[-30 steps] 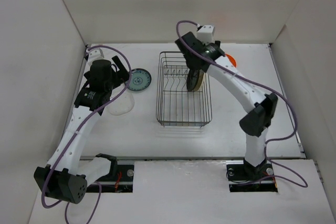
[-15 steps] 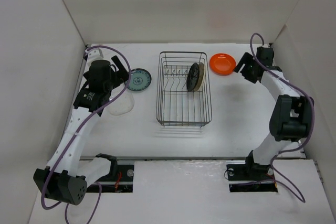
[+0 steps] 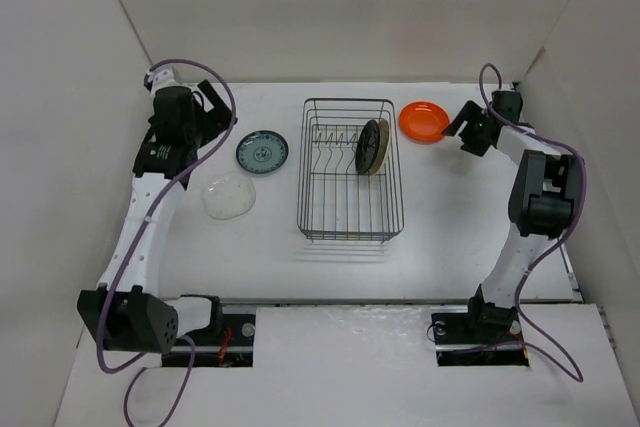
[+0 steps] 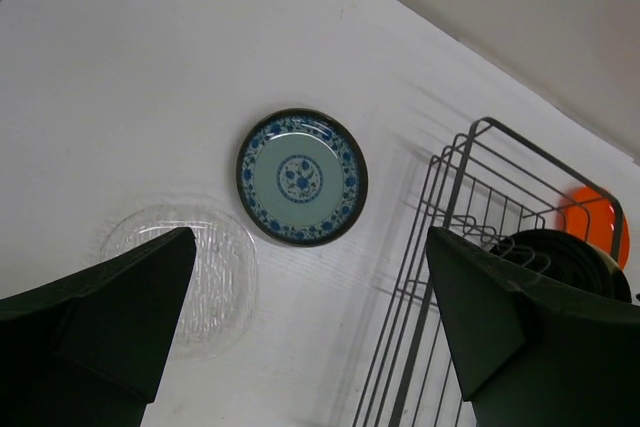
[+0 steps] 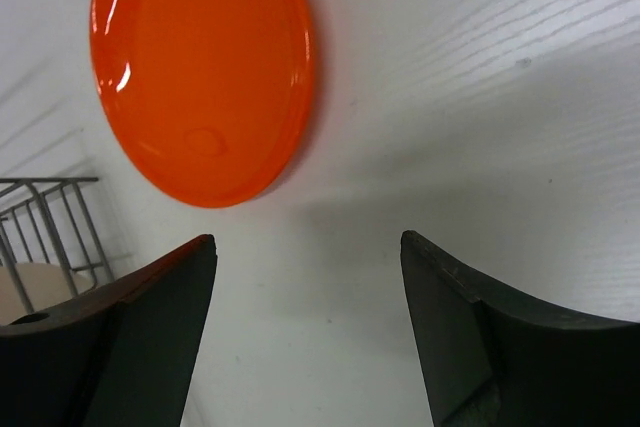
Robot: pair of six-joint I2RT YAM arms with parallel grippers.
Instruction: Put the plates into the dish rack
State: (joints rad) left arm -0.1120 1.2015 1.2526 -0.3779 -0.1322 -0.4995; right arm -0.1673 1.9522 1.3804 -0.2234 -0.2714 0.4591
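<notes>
The right claw (image 5: 308, 239) has its fingers spread apart with nothing between them, only bare table (image 5: 480, 97). It hangs low over the far right corner (image 3: 462, 129). The orange plate (image 5: 200, 67) lies flat just ahead of the fingertips, off towards the left finger, close to the claw but not touching it. In the overhead view this plate (image 3: 423, 120) sits between the claw and the far right corner of the rack (image 3: 301, 172), just beside the rack's wire rim. A corner of the rack (image 5: 50, 207) shows at the edge of the right wrist view.

The left claw (image 4: 308, 237) is also spread wide and grips nothing. It is held up near the far left corner (image 3: 213, 107), well above the table. Ahead of it, seen between the two fingers, the blue-patterned plate (image 4: 301, 177) lies flat, well apart from the fingertips. The glass plate (image 4: 215, 267) lies near it on the side of the left finger, partly hidden by that finger. From above, the patterned plate (image 3: 262, 153) is left of the rack, and the glass plate (image 3: 229, 196) lies nearer the arm bases — the two are close but apart.

Inside the rack, two plates stand on edge among the dividers at the far right — the black plate (image 3: 367, 145) and the cream plate (image 3: 380, 154), leaning together.
</notes>
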